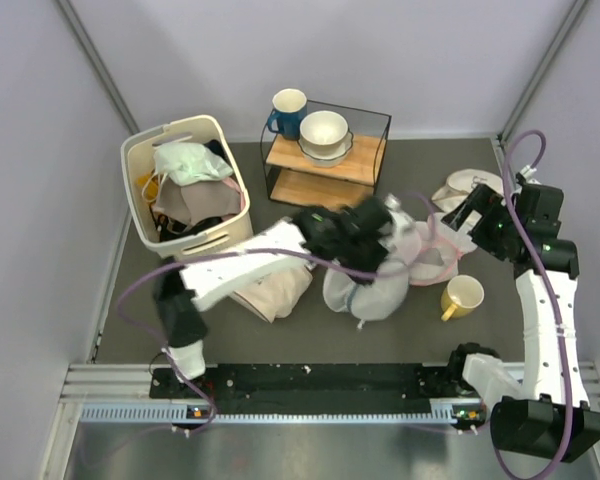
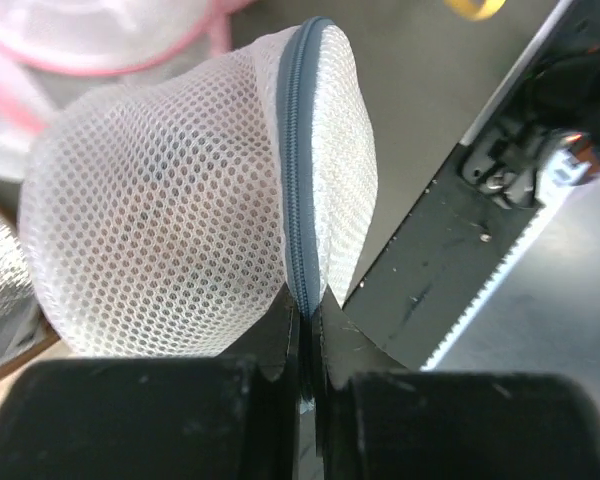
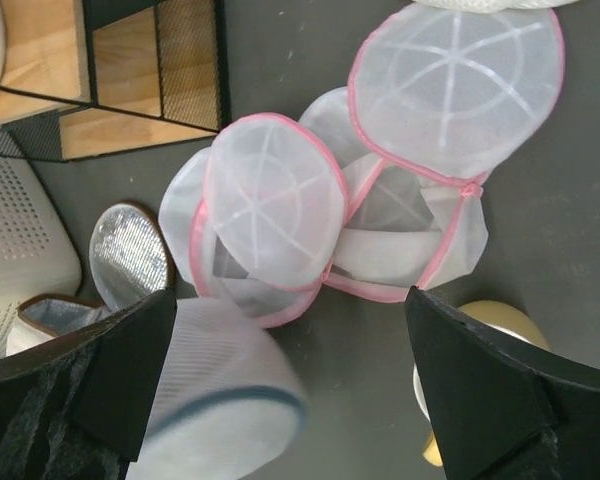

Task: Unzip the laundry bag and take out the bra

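I count one laundry bag (image 2: 160, 230), one yellow mug (image 1: 463, 296), one blue mug (image 1: 285, 110) on the wooden rack, one basket (image 1: 140, 160) of clothes, one silver disc (image 3: 130, 255) and one beige cloth (image 1: 275, 290) on the tabletop (image 1: 540, 180). The pink-trimmed mesh bags (image 3: 280, 210) show two round spoked faces; how many are joined there I cannot tell.

My left jaws are pinched fully together on the bag's rim, right at the near end of its grey-blue zip (image 2: 298, 150). The bag bulges out ahead of the fingers (image 2: 270, 350), and the zip runs straight away from them, closed along all I can see. A dull pinkish shade behind the mesh, just ahead of the jaws, I take for the bra (image 2: 170, 215).

My right jaws stand wide open and hold nothing. The pink-trimmed bags lie below, between the two fingers (image 3: 130, 370). The laundry bag sits by the left finger, the yellow mug by the right one.
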Available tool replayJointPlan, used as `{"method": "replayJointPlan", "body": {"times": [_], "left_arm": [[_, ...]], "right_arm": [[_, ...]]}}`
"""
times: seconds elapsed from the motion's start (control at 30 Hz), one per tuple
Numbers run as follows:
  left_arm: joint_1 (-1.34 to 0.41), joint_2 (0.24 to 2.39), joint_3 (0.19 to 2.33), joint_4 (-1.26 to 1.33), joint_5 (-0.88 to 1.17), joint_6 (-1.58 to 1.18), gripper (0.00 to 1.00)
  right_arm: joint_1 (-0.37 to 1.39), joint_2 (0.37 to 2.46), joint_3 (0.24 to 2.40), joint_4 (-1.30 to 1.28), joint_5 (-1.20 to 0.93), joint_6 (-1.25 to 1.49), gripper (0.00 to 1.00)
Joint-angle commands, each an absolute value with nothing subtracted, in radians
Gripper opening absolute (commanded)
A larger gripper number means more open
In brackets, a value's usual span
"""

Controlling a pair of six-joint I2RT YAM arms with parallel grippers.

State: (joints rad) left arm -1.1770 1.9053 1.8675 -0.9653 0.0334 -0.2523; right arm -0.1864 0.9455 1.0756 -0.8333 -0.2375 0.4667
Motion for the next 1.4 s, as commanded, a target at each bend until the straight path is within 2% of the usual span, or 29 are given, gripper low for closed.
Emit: {"method": "replayJointPlan", "body": {"times": [0.0,0.07,0.23,0.27,0.3,0.4,0.57,0.73,0.83,1.0,1.1,1.2,1.3,1.37], "left_arm": [[-0.955,1.557,1.751,-0.810,0.388,-0.267,0.00],[-0.829,1.488,1.694,-0.749,0.512,-0.300,0.00],[-0.610,1.439,1.658,-0.661,0.647,-0.464,0.00],[-0.588,1.425,1.613,-0.623,0.732,-0.501,0.00],[-0.569,1.419,1.586,-0.506,0.776,-0.579,0.00],[-0.516,1.408,1.529,-0.391,0.868,-0.675,0.00],[-0.503,1.414,1.511,-0.327,0.985,-0.687,0.00],[-0.505,1.419,1.486,-0.260,1.029,-0.710,0.00],[-0.503,1.419,1.430,-0.180,1.051,-0.732,0.00],[-0.503,1.411,1.361,-0.042,1.095,-0.807,0.00],[-0.505,1.414,1.341,-0.008,1.117,-0.845,0.00],[-0.505,1.423,1.332,0.034,1.129,-0.861,0.00],[-0.505,1.424,1.313,0.084,1.140,-0.876,0.00],[-0.505,1.427,1.313,0.083,1.140,-0.874,0.00]], "right_arm": [[-0.192,0.951,1.083,-0.750,-0.378,0.407,0.99],[-0.190,0.950,1.069,-0.717,-0.422,0.399,0.99],[-0.161,0.968,1.042,-0.649,-0.603,0.388,0.99],[-0.141,0.974,1.040,-0.646,-0.613,0.387,0.99],[-0.099,0.979,1.039,-0.629,-0.629,0.385,0.99],[-0.007,0.986,1.013,-0.562,-0.661,0.399,0.99],[0.044,1.029,0.920,-0.390,-0.921,0.462,0.99],[0.049,1.022,0.890,-0.303,-0.929,0.478,0.99],[0.057,1.068,0.859,-0.166,-1.084,0.590,0.99],[0.066,1.063,0.838,-0.074,-1.084,0.646,0.99],[0.080,1.054,0.789,0.096,-1.123,0.747,0.98],[0.118,1.074,0.798,0.160,-1.123,0.779,0.97],[0.172,1.103,0.842,0.147,-1.118,0.759,0.92],[0.178,1.121,0.870,0.123,-1.106,0.743,0.76]]}}
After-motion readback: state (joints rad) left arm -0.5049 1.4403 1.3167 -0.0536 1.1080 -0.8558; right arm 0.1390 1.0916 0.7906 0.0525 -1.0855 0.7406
